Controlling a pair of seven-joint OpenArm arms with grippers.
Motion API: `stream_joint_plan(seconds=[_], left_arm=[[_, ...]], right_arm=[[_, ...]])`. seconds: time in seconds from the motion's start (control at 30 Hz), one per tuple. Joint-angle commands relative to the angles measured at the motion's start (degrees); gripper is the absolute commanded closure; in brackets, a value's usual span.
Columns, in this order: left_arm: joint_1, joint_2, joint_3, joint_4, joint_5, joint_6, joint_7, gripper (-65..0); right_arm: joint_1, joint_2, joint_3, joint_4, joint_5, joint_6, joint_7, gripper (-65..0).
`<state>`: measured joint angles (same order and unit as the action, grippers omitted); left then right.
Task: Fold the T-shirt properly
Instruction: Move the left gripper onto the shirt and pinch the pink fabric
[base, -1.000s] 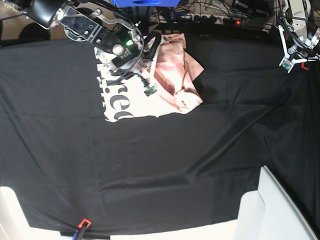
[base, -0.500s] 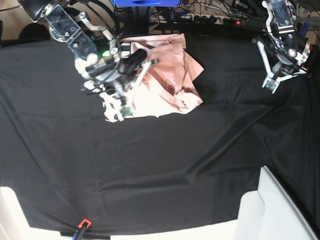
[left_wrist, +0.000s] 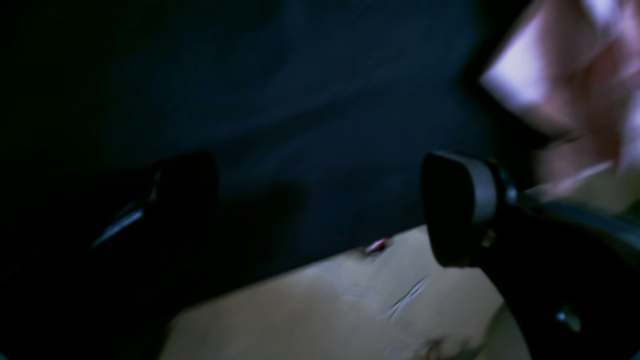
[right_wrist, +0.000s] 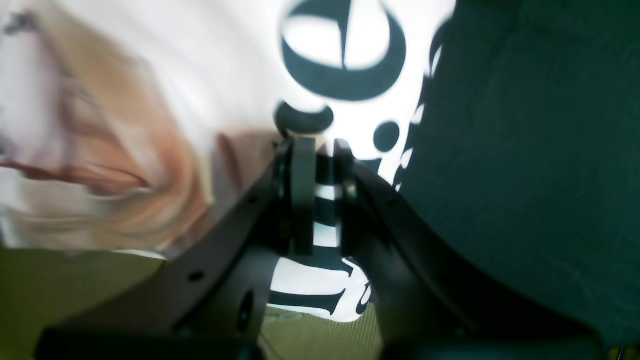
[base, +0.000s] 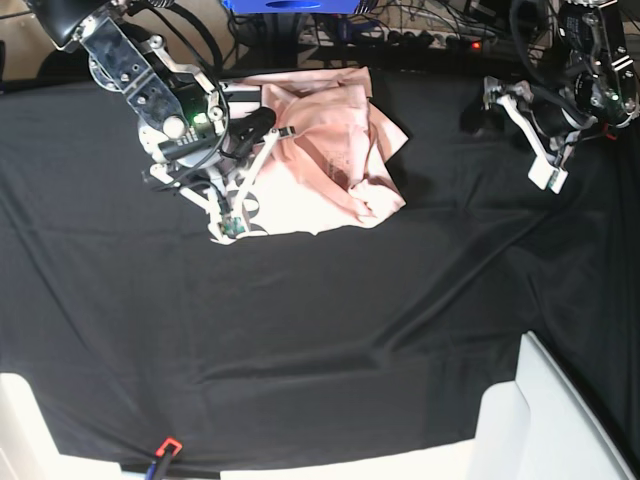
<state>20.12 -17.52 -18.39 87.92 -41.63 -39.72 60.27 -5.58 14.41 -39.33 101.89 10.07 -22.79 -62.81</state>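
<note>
While the right gripper (base: 232, 222) stays clenched but empty just over the lettered part of the crumpled pale pink cotton T-shirt (base: 330, 160) lying on the black-clothed desk (base: 320, 330), the left gripper (base: 520, 135) hangs with jaws spread wide, well apart from it, grasping nothing.

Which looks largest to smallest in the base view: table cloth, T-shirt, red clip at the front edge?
1. Table cloth
2. T-shirt
3. Red clip

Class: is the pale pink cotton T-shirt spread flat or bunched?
Bunched: the pale pink cotton T-shirt lies crumpled in overlapping folds.
</note>
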Motion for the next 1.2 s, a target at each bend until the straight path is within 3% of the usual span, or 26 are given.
stream_joint_plan(seconds=[0.0,0.17,0.3,0.47,0.8,1.17], left_arm=[[-0.5,-0.8,0.1,1.3,-3.2,-0.3,-0.6,-60.5],[-1.4,-0.3,1.4,3.4,-14.0,-0.3,-0.2,-60.5],[-1.7,0.1,6.2,2.6,-17.5,-0.3,-0.4,-60.5],[-1.8,3.1,10.9,-1.1,-17.3,-0.3,-0.5,-60.5],[-3.3,4.9,10.7,-8.0,-14.8,-0.3,-0.6,-60.5],[-9.3,11.1,11.1,-17.8,-14.4,-0.3,-0.6,-60.5]], right_arm=[[0.6,0.0,0.2,0.0,-0.5,-0.1,0.9,-5.8],[-0.5,0.0,0.1,-3.7,-0.5,-0.1,4.9,-5.8],[-0.8,0.3,0.3,-6.2,-0.5,-0.1,7.9,-5.8],[-2.5,0.4,3.3,-3.1,-0.6,-0.5,11.2,-5.8],[-3.7,0.0,5.0,8.0,-0.6,-0.5,7.6,-5.8],[-5.4,0.1,5.0,8.7,-0.6,-0.6,7.6,-5.8]])
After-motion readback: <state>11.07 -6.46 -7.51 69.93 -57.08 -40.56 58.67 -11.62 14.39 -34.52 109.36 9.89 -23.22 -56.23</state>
